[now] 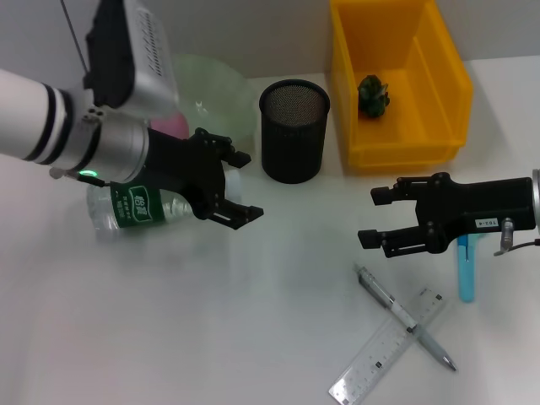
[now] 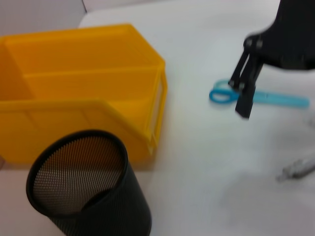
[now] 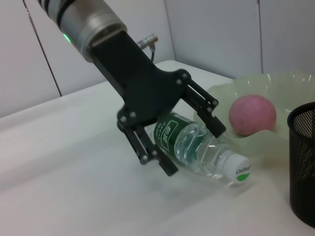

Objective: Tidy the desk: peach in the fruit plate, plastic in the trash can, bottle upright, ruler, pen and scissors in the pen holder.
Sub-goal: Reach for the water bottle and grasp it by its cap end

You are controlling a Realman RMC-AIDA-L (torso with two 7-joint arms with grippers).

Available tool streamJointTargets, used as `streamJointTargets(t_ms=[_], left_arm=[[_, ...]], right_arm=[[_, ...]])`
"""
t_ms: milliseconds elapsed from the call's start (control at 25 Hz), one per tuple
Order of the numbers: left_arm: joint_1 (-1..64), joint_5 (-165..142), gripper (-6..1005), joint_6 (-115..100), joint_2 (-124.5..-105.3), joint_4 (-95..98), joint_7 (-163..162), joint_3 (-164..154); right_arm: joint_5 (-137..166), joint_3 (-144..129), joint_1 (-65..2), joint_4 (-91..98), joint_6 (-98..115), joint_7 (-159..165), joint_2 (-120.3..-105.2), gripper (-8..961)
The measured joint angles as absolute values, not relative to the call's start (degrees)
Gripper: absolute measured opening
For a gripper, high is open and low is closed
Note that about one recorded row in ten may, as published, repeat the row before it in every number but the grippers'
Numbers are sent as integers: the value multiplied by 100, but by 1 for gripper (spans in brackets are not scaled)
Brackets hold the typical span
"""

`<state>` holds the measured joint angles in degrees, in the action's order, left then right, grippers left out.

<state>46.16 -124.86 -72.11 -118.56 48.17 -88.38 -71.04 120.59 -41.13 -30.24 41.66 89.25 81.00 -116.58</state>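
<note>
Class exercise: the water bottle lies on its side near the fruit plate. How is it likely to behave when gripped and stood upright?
The bottle is round and lying down, so it may roll if nudged. Its clear plastic looks thin and smooth, so probably squashy and slippery. It seems mostly empty, so likely light.

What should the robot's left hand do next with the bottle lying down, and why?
Probably lower the left gripper a little and close on the bottle. The bottle lies on its side beside the fruit plate, the fingers are open above it but not yet clamped, and it has to be stood upright.
</note>
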Motion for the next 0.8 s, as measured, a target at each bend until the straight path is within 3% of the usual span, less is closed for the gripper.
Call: streamJointTargets(t_ms=[800], left_arm=[[4611,-13164,815,-6088,-11893,5129,-8828,-8501]], right_arm=[[12034,-4071,-3073,3941,8853,8234,-11683,811]])
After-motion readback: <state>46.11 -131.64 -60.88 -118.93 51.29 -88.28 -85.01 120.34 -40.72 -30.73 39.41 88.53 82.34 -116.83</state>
